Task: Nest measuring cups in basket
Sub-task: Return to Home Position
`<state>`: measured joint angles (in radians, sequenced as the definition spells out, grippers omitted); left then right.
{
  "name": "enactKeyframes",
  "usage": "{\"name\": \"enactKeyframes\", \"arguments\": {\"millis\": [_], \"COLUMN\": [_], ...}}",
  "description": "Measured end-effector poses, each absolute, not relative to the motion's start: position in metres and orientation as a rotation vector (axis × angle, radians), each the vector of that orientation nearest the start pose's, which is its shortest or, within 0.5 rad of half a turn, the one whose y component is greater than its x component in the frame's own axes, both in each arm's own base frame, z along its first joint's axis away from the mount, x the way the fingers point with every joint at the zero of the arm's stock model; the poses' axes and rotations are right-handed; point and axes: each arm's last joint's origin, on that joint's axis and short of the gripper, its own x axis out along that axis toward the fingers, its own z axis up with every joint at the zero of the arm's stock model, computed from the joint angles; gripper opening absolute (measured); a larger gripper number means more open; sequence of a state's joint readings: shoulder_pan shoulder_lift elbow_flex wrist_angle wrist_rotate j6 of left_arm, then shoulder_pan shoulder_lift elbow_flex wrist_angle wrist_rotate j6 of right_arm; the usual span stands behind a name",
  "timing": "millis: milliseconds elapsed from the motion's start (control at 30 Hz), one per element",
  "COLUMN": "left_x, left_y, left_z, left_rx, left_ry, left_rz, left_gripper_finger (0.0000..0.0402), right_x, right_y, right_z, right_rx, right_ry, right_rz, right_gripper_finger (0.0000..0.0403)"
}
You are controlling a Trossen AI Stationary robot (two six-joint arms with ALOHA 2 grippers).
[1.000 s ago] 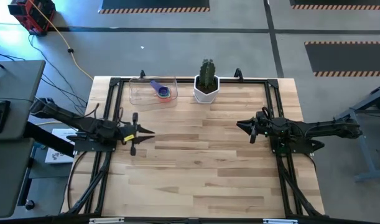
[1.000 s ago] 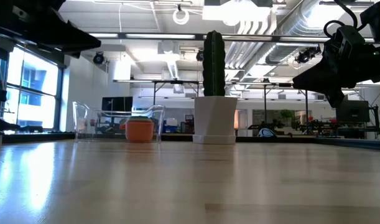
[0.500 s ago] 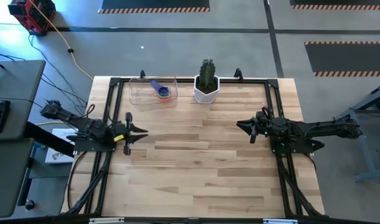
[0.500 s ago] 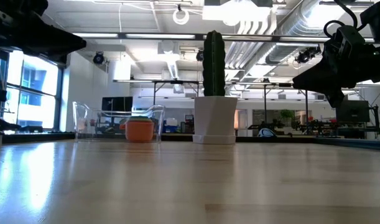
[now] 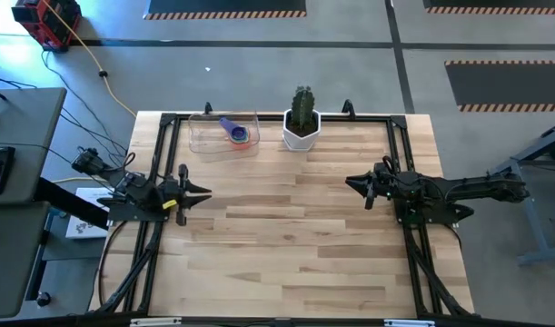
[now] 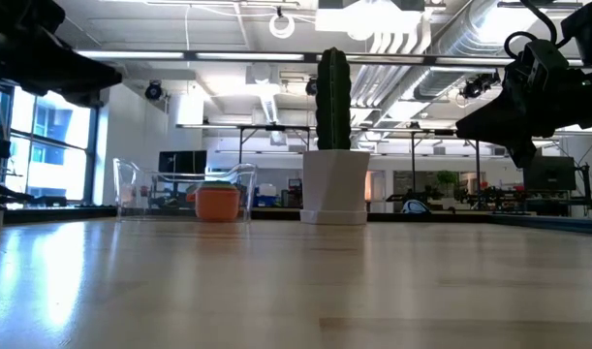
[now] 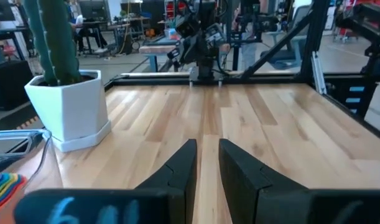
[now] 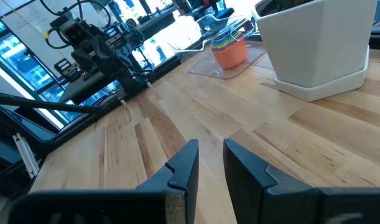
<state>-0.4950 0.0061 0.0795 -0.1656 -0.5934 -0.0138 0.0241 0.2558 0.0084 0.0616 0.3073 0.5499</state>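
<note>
Left gripper point(image 5: 204, 191) hovers over the left edge of the table point(image 5: 295, 245), its fingers a narrow gap apart and holding nothing. The right gripper point(image 5: 350, 184) hangs opposite at the right side, also slightly parted and empty. The cups point(image 5: 238, 133) sit stacked inside the basket point(image 5: 197, 138) at the far left, just beside the cactus pot point(image 5: 301, 132). So the job now looks like parking. The left arm should draw straight back and level, staying well off the basket wall, and tuck in to mirror the right. What's unclear is the stack: a purple handle and an orange bowl show, but the count and how snugly they nest can't be made out. The low view also cuts off the left arm.
</note>
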Motion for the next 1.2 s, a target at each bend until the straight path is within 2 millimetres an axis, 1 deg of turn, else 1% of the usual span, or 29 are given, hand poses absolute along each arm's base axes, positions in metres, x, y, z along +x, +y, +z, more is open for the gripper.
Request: {"name": "enactKeyframes", "arguments": {"millis": [200, 400, 533, 767, 1067, 1200], "left_x": [0.0835, 0.0832, 0.0831, 0.0831, 0.0831, 0.0831], "left_y": [-0.0257, -0.0239, -0.0238, -0.0238, -0.0238, -0.0238], "left_z": [0.1739, 0.1741, 0.1742, 0.1742, 0.1742, 0.1744], "left_rx": [0.12, 0.065, 0.038, 0.082, 0.081, 0.081], "left_ry": [0.108, 0.103, 0.1, 0.104, 0.104, 0.104], "left_rz": [0.133, 0.196, 0.201, 0.197, 0.197, 0.196], "left_gripper_finger": [0.0058, 0.0058, 0.0058, 0.0058, 0.0058, 0.0058], "right_x": [0.1107, 0.1107, 0.1107, 0.1107, 0.1107, 0.1106], "right_y": [-0.0061, -0.0061, -0.0061, -0.0061, -0.0061, -0.007], "right_z": [0.1508, 0.1509, 0.1509, 0.1508, 0.1509, 0.1532], "right_rx": [0.514, 0.514, 0.514, 0.514, 0.514, 0.45], "right_ry": [0.101, 0.101, 0.101, 0.102, 0.101, 0.083], "right_rz": [-0.325, -0.325, -0.325, -0.325, -0.325, -0.349], "right_gripper_finger": [0.0067, 0.0067, 0.0067, 0.0067, 0.0067, 0.0067]}}
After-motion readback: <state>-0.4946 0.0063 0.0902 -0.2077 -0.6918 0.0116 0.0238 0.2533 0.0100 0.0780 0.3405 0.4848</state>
